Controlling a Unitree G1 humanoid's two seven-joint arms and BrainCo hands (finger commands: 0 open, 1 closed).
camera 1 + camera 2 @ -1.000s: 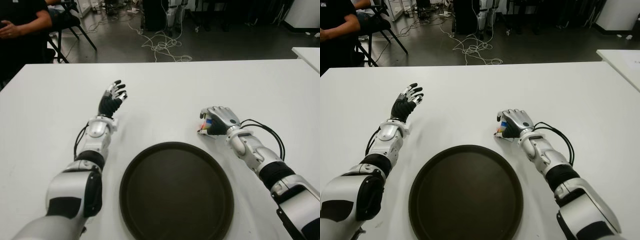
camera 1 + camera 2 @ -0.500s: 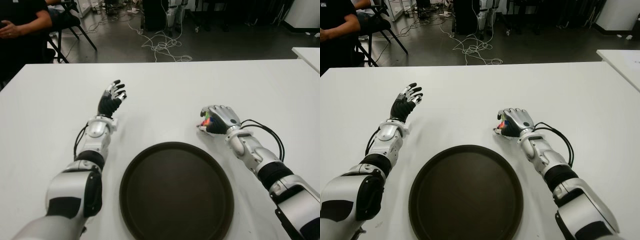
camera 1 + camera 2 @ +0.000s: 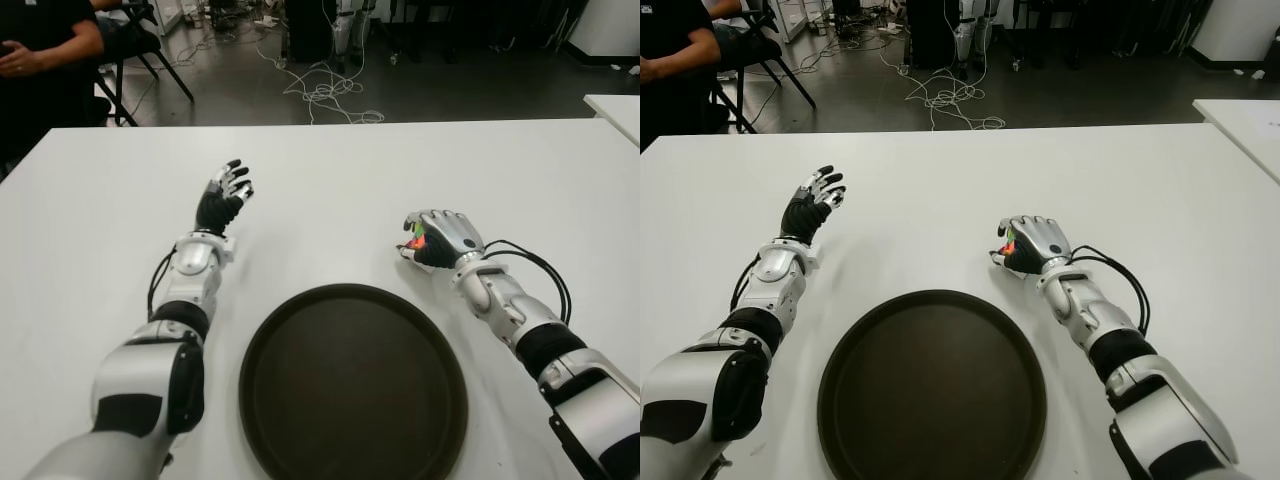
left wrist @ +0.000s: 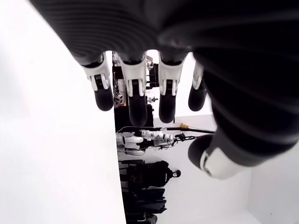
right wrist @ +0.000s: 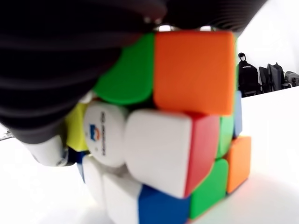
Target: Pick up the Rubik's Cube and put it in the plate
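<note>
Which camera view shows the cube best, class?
The right wrist view: the cube fills it, its coloured stickers plain under the right hand. Both eye views show only a sliver of colour between curled fingers. The left wrist view misses it.

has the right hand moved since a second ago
Yes, barely: the right hand, shut on the Rubik's Cube, shifted slightly over the table, without rising.

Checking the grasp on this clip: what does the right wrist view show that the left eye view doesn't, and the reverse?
Only the right wrist view shows the Rubik's Cube close up: orange, green, white, red and blue stickers, with dark fingers over it. Only the left eye view shows the plate, bare, the left hand open beside it, and a seated person. Both show the right hand closed on the cube above the white table.
</note>
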